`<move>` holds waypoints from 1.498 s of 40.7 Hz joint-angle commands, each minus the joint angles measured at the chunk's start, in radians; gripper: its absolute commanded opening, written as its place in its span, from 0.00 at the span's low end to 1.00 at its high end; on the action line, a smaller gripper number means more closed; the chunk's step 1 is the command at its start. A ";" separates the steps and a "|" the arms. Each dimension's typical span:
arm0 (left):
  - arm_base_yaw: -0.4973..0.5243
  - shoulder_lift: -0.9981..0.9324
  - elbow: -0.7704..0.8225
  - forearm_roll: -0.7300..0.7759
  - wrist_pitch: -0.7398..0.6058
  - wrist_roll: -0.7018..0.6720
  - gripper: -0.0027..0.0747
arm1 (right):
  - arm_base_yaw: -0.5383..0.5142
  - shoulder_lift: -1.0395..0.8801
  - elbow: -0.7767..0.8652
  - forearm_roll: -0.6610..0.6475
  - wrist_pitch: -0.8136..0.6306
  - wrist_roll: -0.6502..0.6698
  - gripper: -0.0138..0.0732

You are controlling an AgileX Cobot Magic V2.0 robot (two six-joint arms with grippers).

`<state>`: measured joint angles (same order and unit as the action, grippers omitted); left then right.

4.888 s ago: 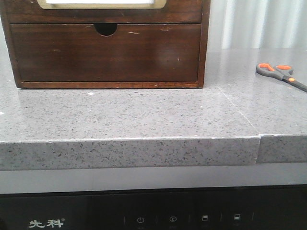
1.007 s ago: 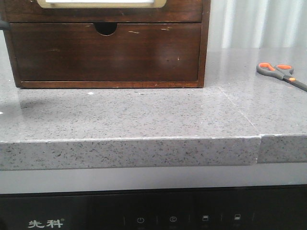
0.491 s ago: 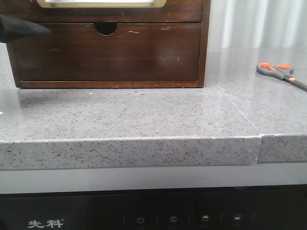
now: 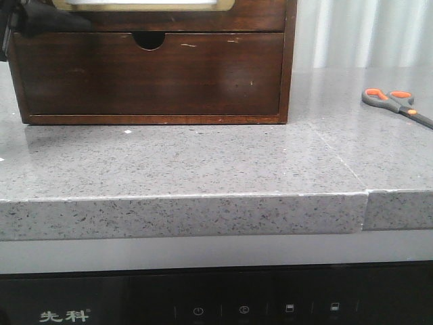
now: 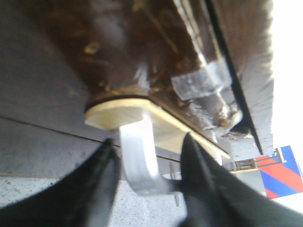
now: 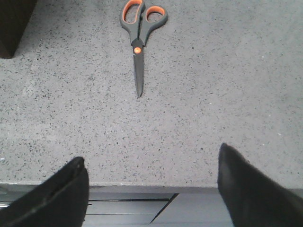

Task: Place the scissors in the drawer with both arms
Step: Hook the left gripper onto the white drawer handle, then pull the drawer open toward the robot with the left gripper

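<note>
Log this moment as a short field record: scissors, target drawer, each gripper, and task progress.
scissors: closed, flat on the grey countertop, right of the wooden cabinet, untouched
drawer: upper one with the framed panel, looks shut
left gripper: open, fingers on either side of the drawer's white handle, not clamped
right gripper: open, empty, apart from the scissors
progress: drawer not opened, scissors not picked up

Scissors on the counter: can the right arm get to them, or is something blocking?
Probably yes. The scissors lie flat and closed on bare grey counter, ahead of the right gripper, whose jaws are wide open. Nothing sits between them, and the wooden cabinet stands well off to one side.
</note>
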<state>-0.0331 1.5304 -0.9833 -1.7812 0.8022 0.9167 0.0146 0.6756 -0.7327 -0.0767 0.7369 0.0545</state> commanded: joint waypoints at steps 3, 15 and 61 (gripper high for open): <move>-0.002 -0.032 -0.032 -0.080 0.065 0.001 0.21 | 0.000 0.005 -0.032 -0.017 -0.061 -0.011 0.83; -0.002 -0.068 0.009 -0.080 0.153 0.005 0.20 | 0.000 0.005 -0.032 -0.017 -0.057 -0.011 0.83; -0.072 -0.565 0.522 -0.080 0.110 0.050 0.73 | 0.000 0.005 -0.032 -0.017 -0.055 -0.011 0.83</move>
<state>-0.0978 0.9768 -0.4364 -1.7876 0.8637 0.9581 0.0146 0.6756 -0.7327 -0.0767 0.7403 0.0545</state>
